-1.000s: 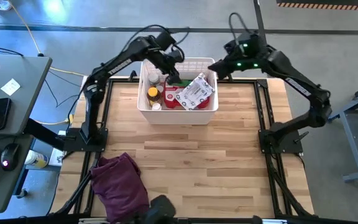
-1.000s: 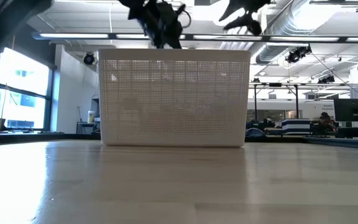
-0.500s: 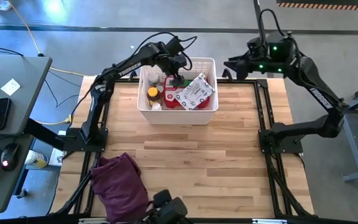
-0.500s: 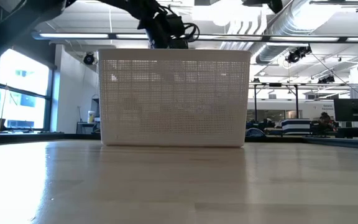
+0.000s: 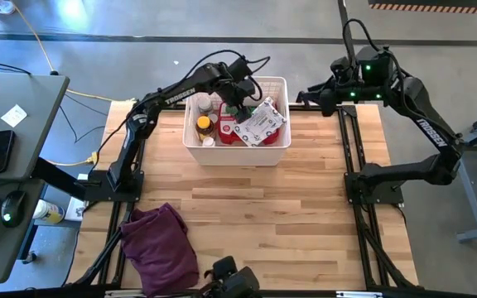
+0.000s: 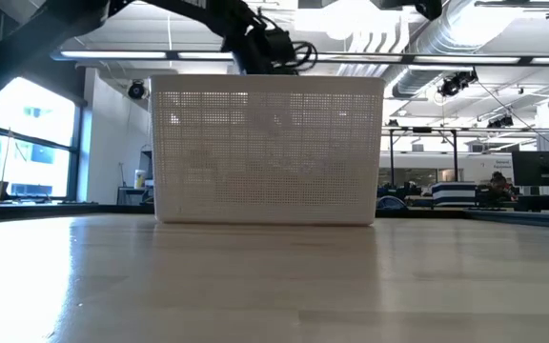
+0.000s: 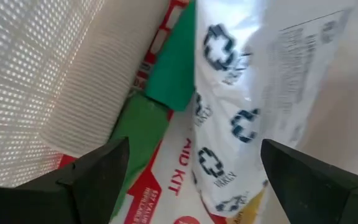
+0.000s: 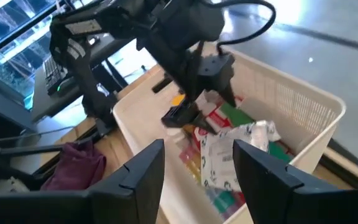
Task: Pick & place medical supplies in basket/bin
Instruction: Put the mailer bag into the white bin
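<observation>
table [image 5: 255, 215]: wood top, basket at far edge, centre.
basket [image 5: 194, 146]: white perforated bin, upright, supplies inside; low view [image 6: 267, 157] shows only its grid wall.
purple cloth [image 5: 160, 247]: crumpled at near-left corner of table, well apart from basket.
left gripper [image 5: 240, 103]: reaching down into basket over the supplies, fingers spread wide, nothing between them; wrist view has both fingers [image 7: 98, 171] apart above the green roll and wipes pack.
right gripper [image 5: 311, 97]: off the table's far-right edge, beside basket, part open, holds nothing.
wipes pack [image 5: 262, 122]: white, blue crosses, lying tilted on top, right half of basket.
first-aid case [image 5: 232, 130]: red, under wipes pack.
green roll [image 7: 166, 68]: between white ribbed roll [image 7: 101, 87] and wipes pack.
bottles [image 5: 204, 124]: left end of basket, amber one plus white ones.
</observation>
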You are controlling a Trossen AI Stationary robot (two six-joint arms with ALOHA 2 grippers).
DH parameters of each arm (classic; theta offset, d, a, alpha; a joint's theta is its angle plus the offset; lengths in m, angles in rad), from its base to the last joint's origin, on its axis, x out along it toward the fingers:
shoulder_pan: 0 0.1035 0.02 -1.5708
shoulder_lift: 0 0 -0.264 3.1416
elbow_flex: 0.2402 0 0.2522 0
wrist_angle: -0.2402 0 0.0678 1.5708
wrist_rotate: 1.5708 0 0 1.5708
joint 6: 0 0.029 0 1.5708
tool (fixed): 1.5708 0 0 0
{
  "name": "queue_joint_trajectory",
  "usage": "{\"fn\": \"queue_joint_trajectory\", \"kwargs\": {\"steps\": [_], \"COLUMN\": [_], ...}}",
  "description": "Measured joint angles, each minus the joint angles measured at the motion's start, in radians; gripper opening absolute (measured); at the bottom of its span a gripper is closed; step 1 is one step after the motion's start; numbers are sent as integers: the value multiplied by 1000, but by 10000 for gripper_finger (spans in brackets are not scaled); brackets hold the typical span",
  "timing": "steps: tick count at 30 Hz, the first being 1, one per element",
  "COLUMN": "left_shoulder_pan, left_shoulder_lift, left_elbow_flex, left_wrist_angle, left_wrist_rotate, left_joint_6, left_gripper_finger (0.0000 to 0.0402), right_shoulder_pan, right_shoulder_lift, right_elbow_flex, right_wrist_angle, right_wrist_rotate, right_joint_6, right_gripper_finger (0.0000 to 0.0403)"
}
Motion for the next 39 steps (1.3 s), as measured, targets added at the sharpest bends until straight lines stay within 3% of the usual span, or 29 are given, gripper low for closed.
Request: {"fn": "queue_joint_trajectory", "kwargs": {"steps": [10,26,31,39], "left_shoulder_pan": [-20,-25,-25,-25], "left_shoulder_lift": [48,59,59,59], "left_elbow_flex": [0,0,0,0], "left_wrist_angle": [-20,65,44,44], "left_wrist_rotate": [3,17,18,-19], "left_joint_6": [-3,42,78,109], "left_gripper_finger": [391,345,288,149], "right_shoulder_pan": [0,0,0,0], "right_shoulder_lift": [0,1,1,1], "right_elbow_flex": [0,0,0,0], "right_wrist_angle": [-37,-37,-36,-34], "right_wrist_rotate": [-89,0,25,50], "right_joint_6": [-3,-3,1,24], "right_gripper_finger": [179,177,170,154]}}
